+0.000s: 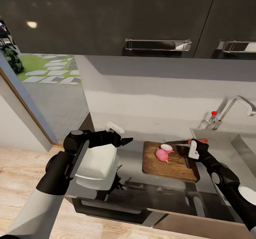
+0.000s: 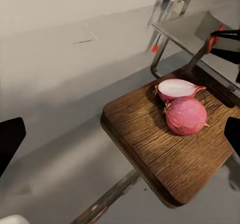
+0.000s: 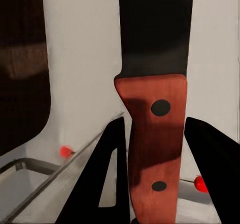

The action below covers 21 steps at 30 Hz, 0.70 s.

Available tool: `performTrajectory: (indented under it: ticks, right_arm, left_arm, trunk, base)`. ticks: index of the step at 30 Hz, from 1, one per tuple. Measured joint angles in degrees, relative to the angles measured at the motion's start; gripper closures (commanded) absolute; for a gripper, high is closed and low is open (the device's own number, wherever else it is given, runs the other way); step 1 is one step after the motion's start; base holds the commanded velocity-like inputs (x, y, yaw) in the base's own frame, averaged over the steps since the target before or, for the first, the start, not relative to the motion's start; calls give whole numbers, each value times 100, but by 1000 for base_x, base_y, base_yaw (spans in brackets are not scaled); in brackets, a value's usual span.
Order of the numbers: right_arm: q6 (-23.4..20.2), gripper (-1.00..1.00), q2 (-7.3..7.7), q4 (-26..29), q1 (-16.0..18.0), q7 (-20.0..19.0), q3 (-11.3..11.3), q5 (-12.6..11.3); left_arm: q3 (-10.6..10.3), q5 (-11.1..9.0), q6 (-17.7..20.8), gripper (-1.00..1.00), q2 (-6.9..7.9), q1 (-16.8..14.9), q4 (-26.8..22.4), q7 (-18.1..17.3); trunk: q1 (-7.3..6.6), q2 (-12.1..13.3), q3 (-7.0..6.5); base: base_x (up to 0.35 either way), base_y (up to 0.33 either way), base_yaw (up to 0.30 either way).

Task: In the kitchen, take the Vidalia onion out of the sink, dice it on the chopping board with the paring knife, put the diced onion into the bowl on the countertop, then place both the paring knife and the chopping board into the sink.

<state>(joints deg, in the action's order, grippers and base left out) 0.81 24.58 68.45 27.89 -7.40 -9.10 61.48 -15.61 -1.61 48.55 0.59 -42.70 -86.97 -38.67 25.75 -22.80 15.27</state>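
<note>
On the countertop (image 1: 131, 153), at your twelve o'clock, the chopping board (image 1: 167, 164) lay with its long axis running nine to three. Two onion halves (image 1: 163, 153) rested on its far half, touching, one cut face up. Your right gripper (image 1: 190, 147) clenched the paring knife (image 1: 179, 142) by its red handle, blade pointing toward nine o'clock above the board's far edge. Your right wrist view showed that handle (image 3: 155, 149) with two dark rivets, pinched between both fingers. Your left gripper (image 1: 124, 140) hovered spread apart over the white bowl (image 1: 97, 162) at ten o'clock; your left wrist view showed the pink onion skin (image 2: 186, 115) plainly. At two o'clock stood the tap (image 1: 231, 109), the sink (image 1: 245, 143) beside it.
</note>
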Motion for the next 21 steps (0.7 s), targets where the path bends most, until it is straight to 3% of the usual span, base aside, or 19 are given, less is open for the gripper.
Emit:
performTrajectory:
  ticks: [6,21]
  right_arm:
    - [2,100,-6,-67,0,510,-4,122]
    - [5,100,-7,-383,-2,700,-342,161]
  left_arm:
    - [0,0,0,-100,0,-3,0,0]
    - [0,0,-2,-100,0,-3,0,0]
  trunk:
    - [0,0,0]
    - [0,0,0]
  base:
    - [0,0,0]
    - [0,0,0]
